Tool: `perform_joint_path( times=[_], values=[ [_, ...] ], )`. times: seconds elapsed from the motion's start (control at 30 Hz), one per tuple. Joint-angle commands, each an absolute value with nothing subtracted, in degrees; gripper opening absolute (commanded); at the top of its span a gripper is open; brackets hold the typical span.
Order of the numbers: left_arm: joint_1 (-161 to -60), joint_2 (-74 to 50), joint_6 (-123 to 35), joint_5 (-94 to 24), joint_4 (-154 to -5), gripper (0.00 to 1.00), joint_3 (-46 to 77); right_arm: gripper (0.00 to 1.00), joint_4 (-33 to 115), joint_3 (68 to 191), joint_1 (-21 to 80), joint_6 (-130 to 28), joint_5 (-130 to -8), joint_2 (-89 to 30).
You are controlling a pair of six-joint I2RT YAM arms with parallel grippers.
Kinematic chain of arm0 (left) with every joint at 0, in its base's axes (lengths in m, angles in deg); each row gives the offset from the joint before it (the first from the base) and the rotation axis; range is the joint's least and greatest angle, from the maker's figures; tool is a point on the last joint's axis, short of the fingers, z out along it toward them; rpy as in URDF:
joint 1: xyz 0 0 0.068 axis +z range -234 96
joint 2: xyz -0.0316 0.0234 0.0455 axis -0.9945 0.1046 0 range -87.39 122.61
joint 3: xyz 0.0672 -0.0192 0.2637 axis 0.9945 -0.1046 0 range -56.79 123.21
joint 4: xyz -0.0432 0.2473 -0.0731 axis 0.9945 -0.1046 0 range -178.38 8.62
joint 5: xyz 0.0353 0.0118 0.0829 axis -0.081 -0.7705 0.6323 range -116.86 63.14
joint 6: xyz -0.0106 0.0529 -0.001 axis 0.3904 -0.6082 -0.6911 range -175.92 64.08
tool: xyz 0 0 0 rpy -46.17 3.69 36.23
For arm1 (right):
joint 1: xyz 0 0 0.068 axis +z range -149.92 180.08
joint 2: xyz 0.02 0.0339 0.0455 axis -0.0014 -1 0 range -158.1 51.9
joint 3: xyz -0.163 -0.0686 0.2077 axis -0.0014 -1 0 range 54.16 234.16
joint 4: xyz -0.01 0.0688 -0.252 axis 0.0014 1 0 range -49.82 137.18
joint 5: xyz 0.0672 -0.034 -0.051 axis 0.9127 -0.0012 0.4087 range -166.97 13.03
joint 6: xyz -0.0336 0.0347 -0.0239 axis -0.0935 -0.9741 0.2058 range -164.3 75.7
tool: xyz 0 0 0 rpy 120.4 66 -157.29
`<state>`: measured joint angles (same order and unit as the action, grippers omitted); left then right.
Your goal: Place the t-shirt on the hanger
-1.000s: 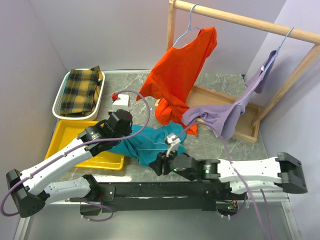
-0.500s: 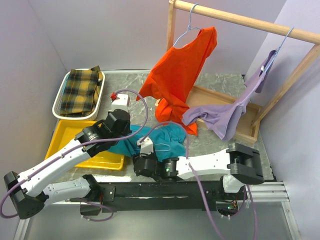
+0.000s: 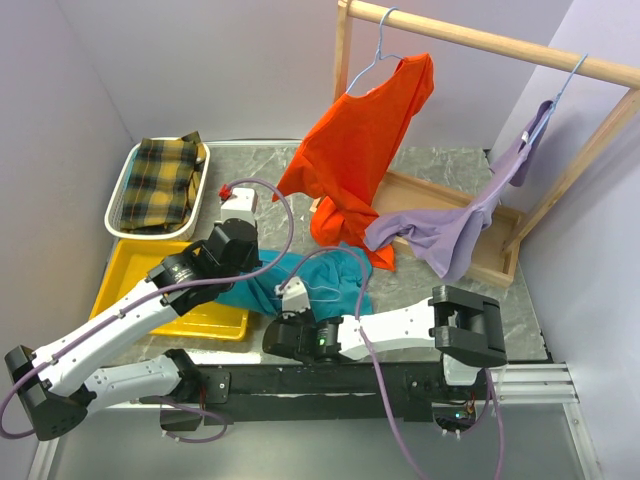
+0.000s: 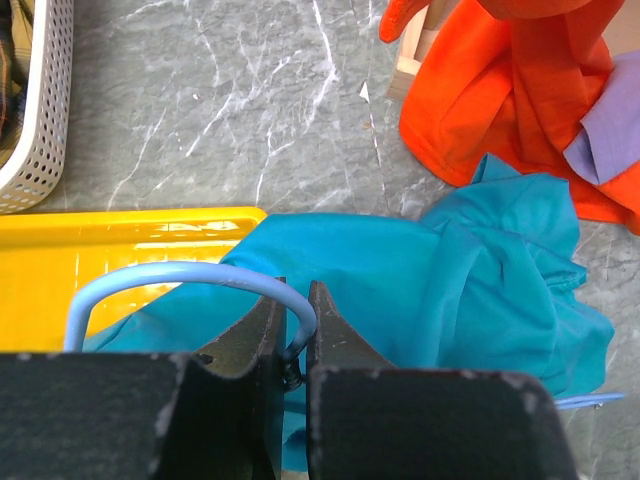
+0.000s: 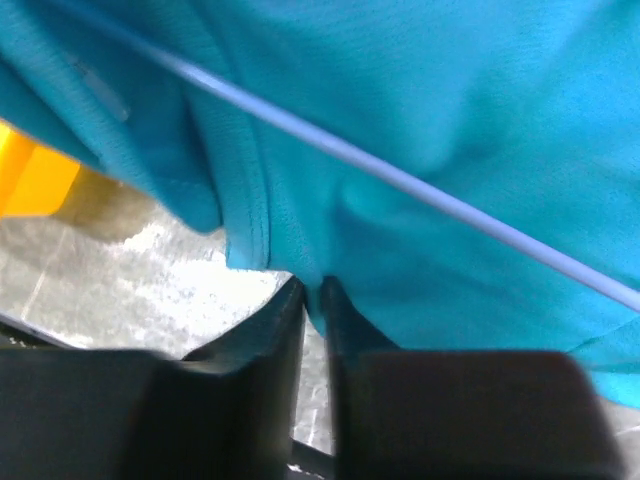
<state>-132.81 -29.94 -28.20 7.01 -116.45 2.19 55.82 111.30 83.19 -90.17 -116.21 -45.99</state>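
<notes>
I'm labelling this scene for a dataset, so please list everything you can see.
t-shirt: one, teal, heaped on table by tray
hanger: three, pale blue, one against t-shirt, two on rack
orange shirt: one, hanging on rack
lilac shirt: one, hanging on rack
rack: one, wooden, far right
basket: one, white, far left, holds plaid cloth
tray: one, yellow, near left
table: one, grey marble
left gripper: black, shut on hanger's hook
right gripper: black, pinching t-shirt
</notes>
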Motion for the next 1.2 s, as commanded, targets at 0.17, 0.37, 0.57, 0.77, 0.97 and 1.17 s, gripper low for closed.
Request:
perform_joint_path(
  times=[0.17, 0.37, 0.57, 0.77, 0.97, 1.17],
  values=[
    [-132.6, -32.46, -29.38, 7.23, -116.01, 0.01, 4.12, 0.0, 56.71, 105.32, 83.22, -97.3, -123.9, -35.39],
    [-132.6, -34.56, -30.78, 7.94, -115.83, 0.01, 3.86, 0.0, 57.23, 100.31, 83.05, -99.76, -124.08, -28.09],
    [-132.6, -39.31, -33.25, 8.73, -114.25, 0.01, 1.66, 0.0, 56.09, 95.65, 81.56, -100.29, -121.62, -19.48],
    [-132.6, -42.03, -34.83, 11.46, -114.16, 0.01, 0.43, 0.0, 54.95, 91.08, 78.66, -98.54, -117.67, -10.78],
    [-132.69, -45.02, -36.67, 10.58, -111.0, 0.01, -1.59, 0.0, 55.91, 90.19, 76.19, -97.48, -114.76, -6.29],
    [-132.69, -44.94, -37.64, 12.77, -110.82, 0.01, -2.12, 0.0, 58.11, 90.54, 75.05, -96.69, -114.14, -3.04]
  ],
)
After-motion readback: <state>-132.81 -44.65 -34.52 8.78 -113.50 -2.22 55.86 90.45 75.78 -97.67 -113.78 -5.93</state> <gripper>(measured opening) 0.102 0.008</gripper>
